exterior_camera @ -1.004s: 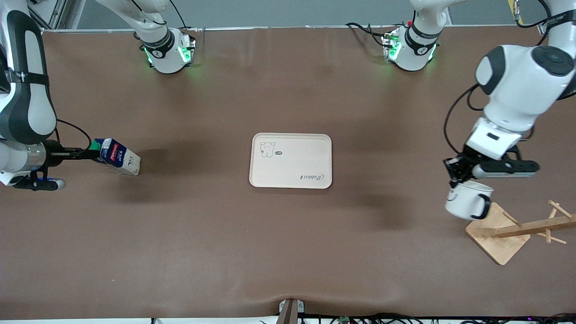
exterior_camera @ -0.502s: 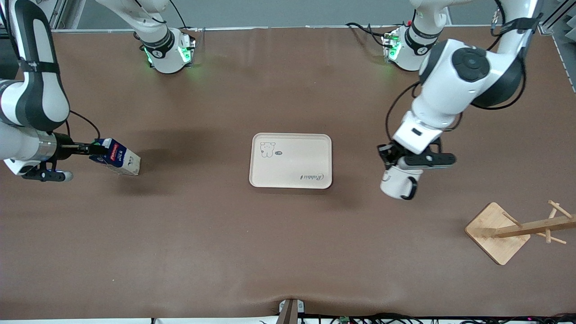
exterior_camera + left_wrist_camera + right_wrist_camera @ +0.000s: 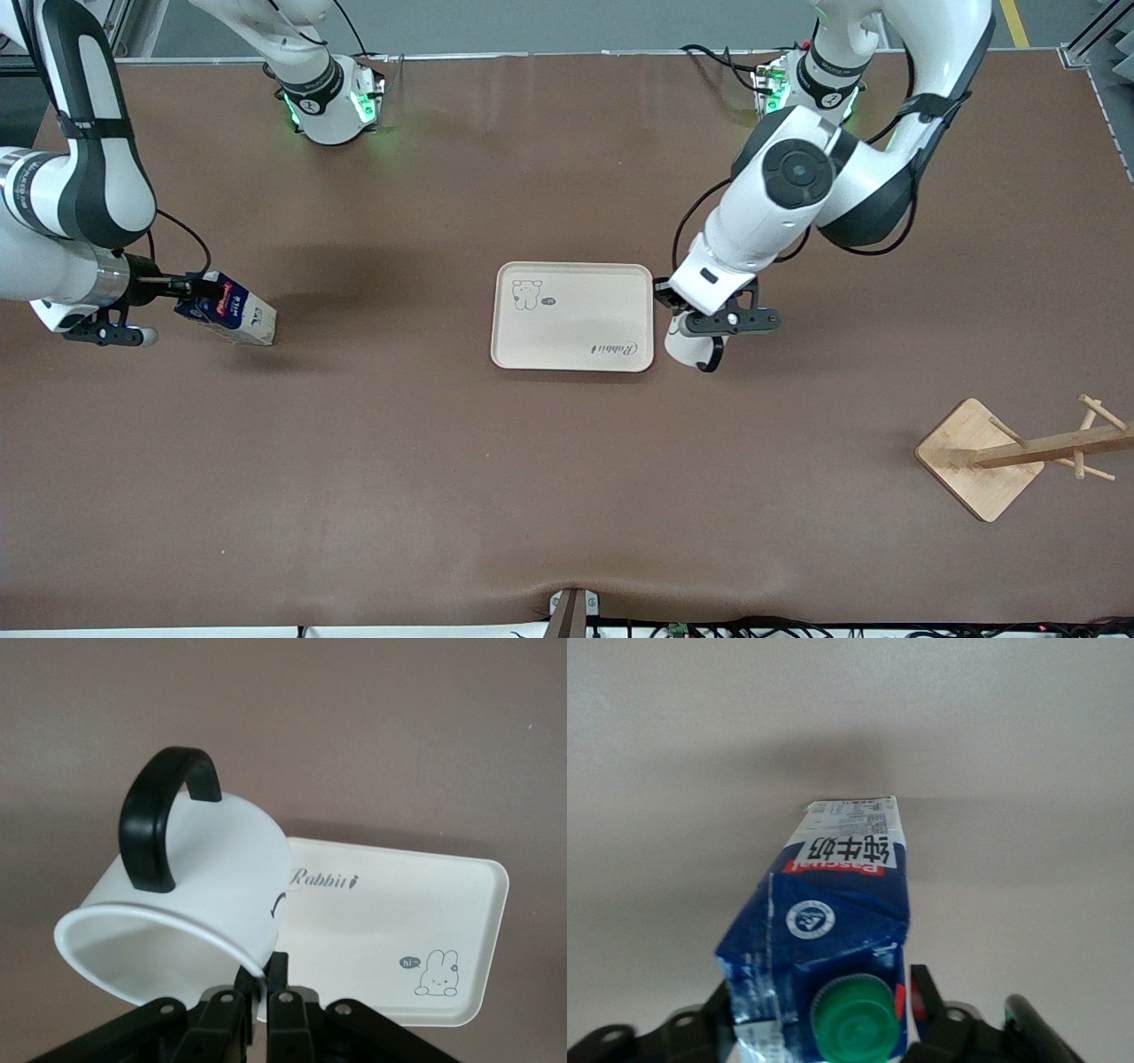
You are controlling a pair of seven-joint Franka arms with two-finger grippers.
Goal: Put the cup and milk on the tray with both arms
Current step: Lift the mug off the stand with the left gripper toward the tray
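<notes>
Starting nearest the front camera: wooden rack [image 3: 983, 459] stands on the worktop [image 3: 567, 496] toward the left arm's end, untouched. Farther from the camera, the tray [image 3: 572, 316] lies flat mid-worktop with nothing on it.

Left gripper [image 3: 675, 312]: jaws clenched on the rim of the cup [image 3: 691, 347], which hangs in the air just off the tray's edge on the left arm's side, black handle pointing toward the camera. I read the grip from the left wrist view, where the jaws pinch the wall of the cup [image 3: 182, 904] at its mouth, with the cup tipped on its side, handle uppermost, and the tray [image 3: 399, 935] with its "Rabbit" lettering and rabbit drawing under it. From the front, the wrist hides that pinch.

Right gripper [image 3: 182, 286]: at the right arm's end, jaws at the top of the milk [image 3: 227, 307]. The carton stands upright, its pale base on the worktop. In the right wrist view the milk [image 3: 828, 948] sits between the jaws, green cap [image 3: 853, 1013] nearest the lens; I cannot tell whether they press it.
</notes>
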